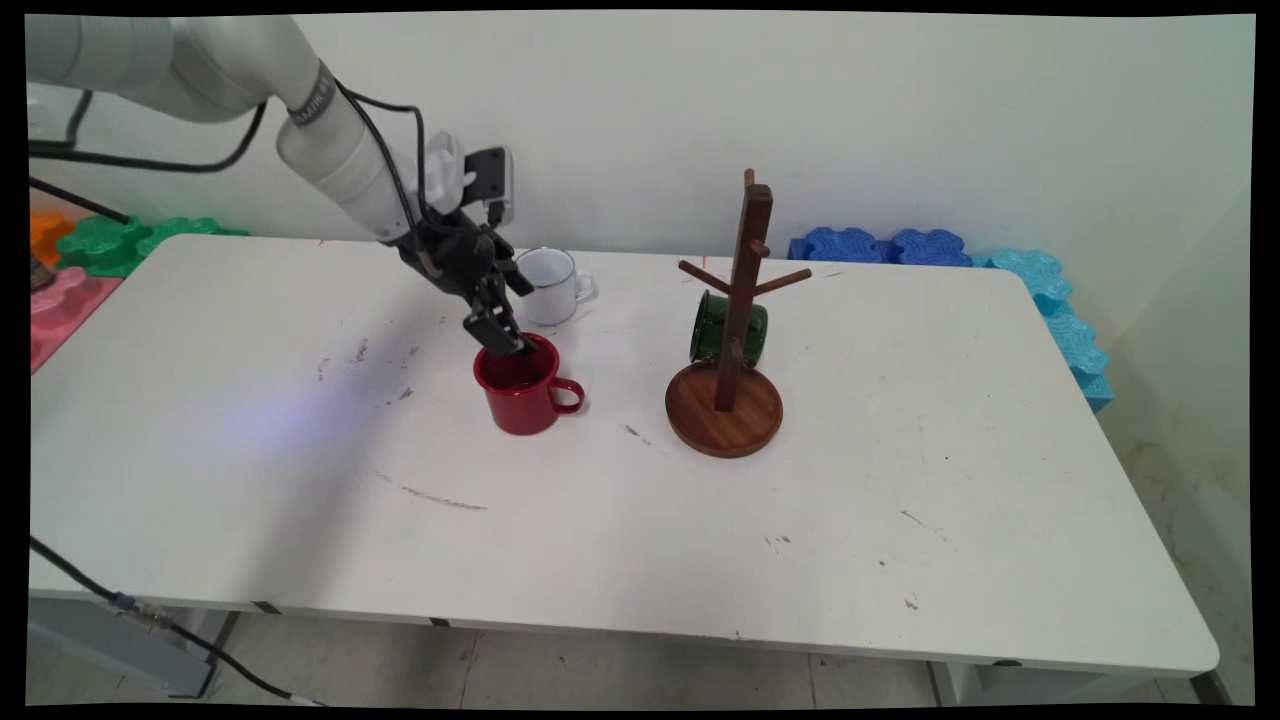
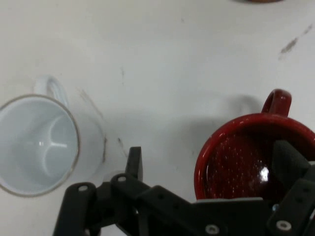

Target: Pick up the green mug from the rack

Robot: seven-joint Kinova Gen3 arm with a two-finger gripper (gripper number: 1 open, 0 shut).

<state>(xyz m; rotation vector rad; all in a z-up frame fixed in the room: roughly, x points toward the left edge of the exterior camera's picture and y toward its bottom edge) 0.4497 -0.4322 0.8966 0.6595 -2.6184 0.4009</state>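
Observation:
A red mug [image 1: 520,390] stands upright on the white table [image 1: 300,450], handle toward the right. My gripper [image 1: 508,343] reaches down toward its rim and is open. In the hand view one finger [image 2: 290,157] is over the opening of the red mug [image 2: 236,162] and the other finger [image 2: 134,163] is over the table beside it, both still above the rim. A white mug [image 1: 548,285] stands just behind the gripper, shown as the white mug [image 2: 37,145] at the left of the hand view.
A wooden mug tree [image 1: 738,290] on a round base stands right of the red mug, with a green mug [image 1: 710,325] hanging low on it. Blue foam tiles [image 1: 900,245] lie at the far right edge, green and pink ones [image 1: 100,245] at the far left.

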